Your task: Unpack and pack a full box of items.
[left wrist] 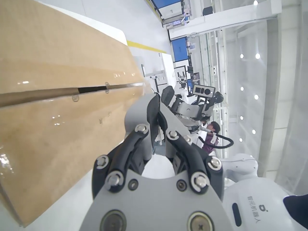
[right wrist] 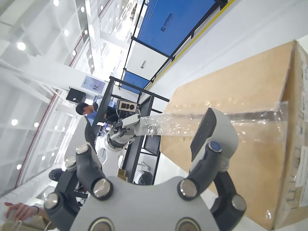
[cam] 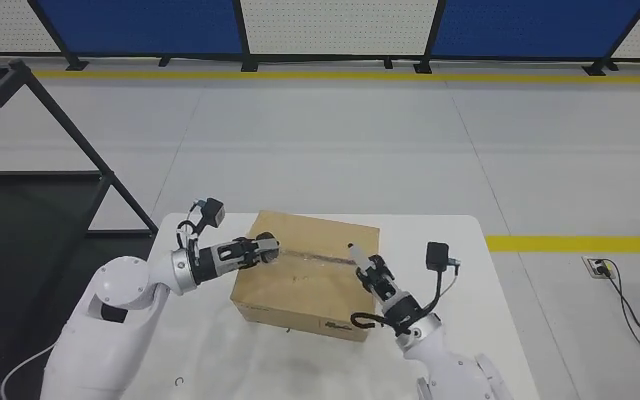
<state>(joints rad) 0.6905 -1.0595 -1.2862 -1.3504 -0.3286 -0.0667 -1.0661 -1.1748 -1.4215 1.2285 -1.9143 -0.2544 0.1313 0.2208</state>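
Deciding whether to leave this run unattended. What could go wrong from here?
1. The left gripper seems shut on a loose end of clear tape at one end of the box. The tape could tear or slip out, leaving the seam sealed.
2. Tape near the open right gripper looks stuck down. Pulling may drag the box across the table.

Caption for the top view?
Left gripper grips clear tape at one end of the cardboard box seam; right gripper, open, hovers over the other.
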